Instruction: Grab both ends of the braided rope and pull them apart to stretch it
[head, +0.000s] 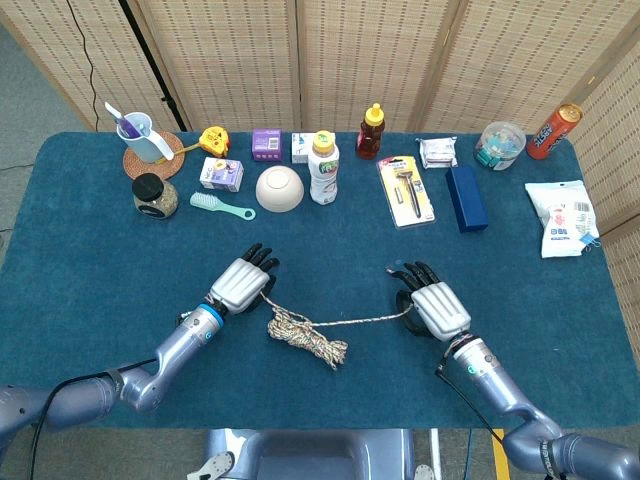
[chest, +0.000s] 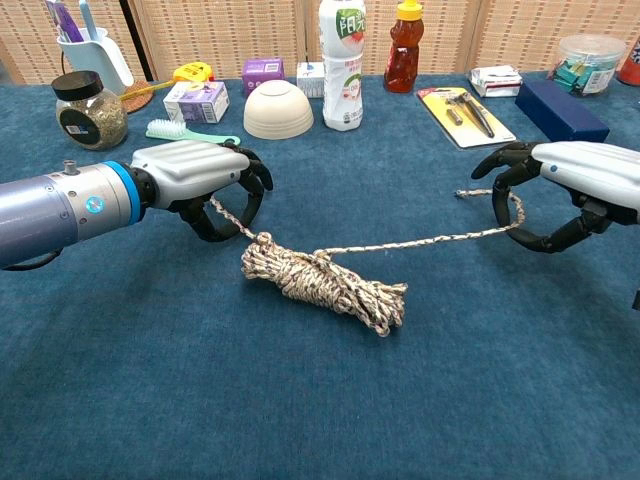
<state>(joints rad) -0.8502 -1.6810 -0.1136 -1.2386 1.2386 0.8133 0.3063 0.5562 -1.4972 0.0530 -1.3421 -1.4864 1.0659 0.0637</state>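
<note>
My left robot hand (chest: 195, 172) grips one end of the braided rope (chest: 325, 280), my right robot hand (chest: 560, 190) the other, fingers curled on the cord. Most of the rope lies bundled on the tabletop (chest: 300, 400) between them, nearer the left. I judge the pull should be slow, level and outward, grips firm, so the coil unwinds without slipping.

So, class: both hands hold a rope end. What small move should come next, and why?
Probably move the left hand and right hand further apart. Each holds an end of the braided rope, but most of it lies bundled on the table between them.
</note>
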